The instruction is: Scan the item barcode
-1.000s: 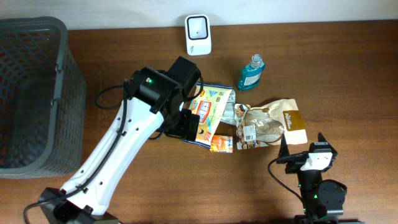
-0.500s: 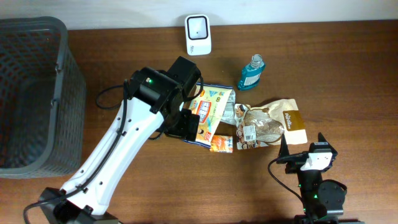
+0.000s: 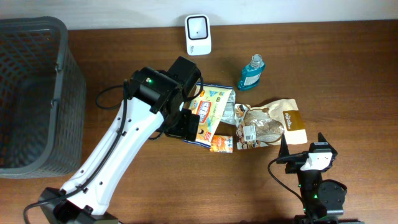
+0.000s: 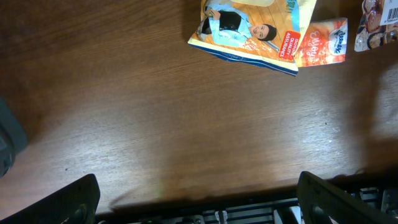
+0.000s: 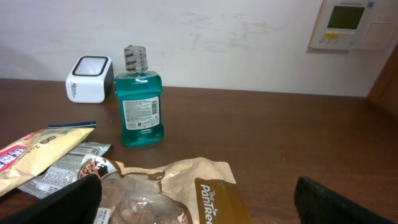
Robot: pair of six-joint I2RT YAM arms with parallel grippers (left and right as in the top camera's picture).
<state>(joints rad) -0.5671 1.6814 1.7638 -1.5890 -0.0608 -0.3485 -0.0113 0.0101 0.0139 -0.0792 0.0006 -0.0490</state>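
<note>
A white barcode scanner (image 3: 198, 34) (image 5: 90, 78) stands at the table's back edge. Items lie in a cluster mid-table: a yellow snack packet (image 3: 211, 107) (image 4: 249, 28), a small orange sachet (image 3: 221, 144) (image 4: 320, 43), a brown PanTree bag (image 3: 277, 123) (image 5: 193, 183) with a white label, and an upright teal mouthwash bottle (image 3: 251, 71) (image 5: 140, 102). My left gripper (image 3: 188, 127) (image 4: 199, 205) hovers open just left of the yellow packet, holding nothing. My right gripper (image 3: 310, 158) (image 5: 199, 208) rests open near the front edge, facing the brown bag, with nothing between its fingers.
A dark mesh basket (image 3: 34, 93) stands at the far left of the table. A black cable (image 3: 109, 99) loops in the air beside the left arm. The wall runs right behind the scanner and bottle.
</note>
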